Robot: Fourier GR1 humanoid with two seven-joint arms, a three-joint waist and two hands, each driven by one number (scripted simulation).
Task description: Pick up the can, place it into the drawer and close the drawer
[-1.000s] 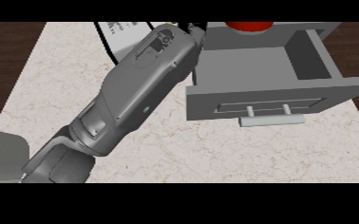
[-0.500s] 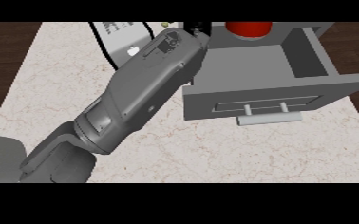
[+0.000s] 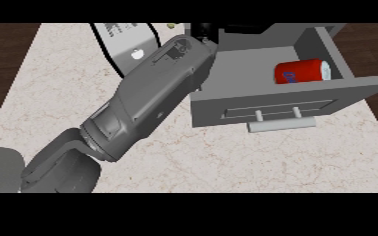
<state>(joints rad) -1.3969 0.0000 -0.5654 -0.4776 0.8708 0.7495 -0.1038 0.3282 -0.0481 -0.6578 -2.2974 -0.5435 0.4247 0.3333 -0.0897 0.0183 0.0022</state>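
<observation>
The red can (image 3: 303, 71) with a blue label lies on its side inside the open grey drawer (image 3: 275, 108), against its right wall. My left forearm runs from the lower left up to the drawer's back left corner. Only black parts of the left hand (image 3: 203, 31) show past the wrist. Its fingers stretch right along the drawer's rear edge and hold nothing. The hand is behind the can and apart from it. The drawer's handle (image 3: 280, 125) faces me. My right hand is not in view.
A white flat panel with a black rim (image 3: 127, 41) stands at the back, left of the forearm. A small yellow-green thing (image 3: 171, 25) sits behind it. Dark wood borders the marble counter (image 3: 221, 165) at the left and right.
The can was held high above the drawer's back; now it is out of the hand and lies in the drawer. The forearm has shifted slightly right.
</observation>
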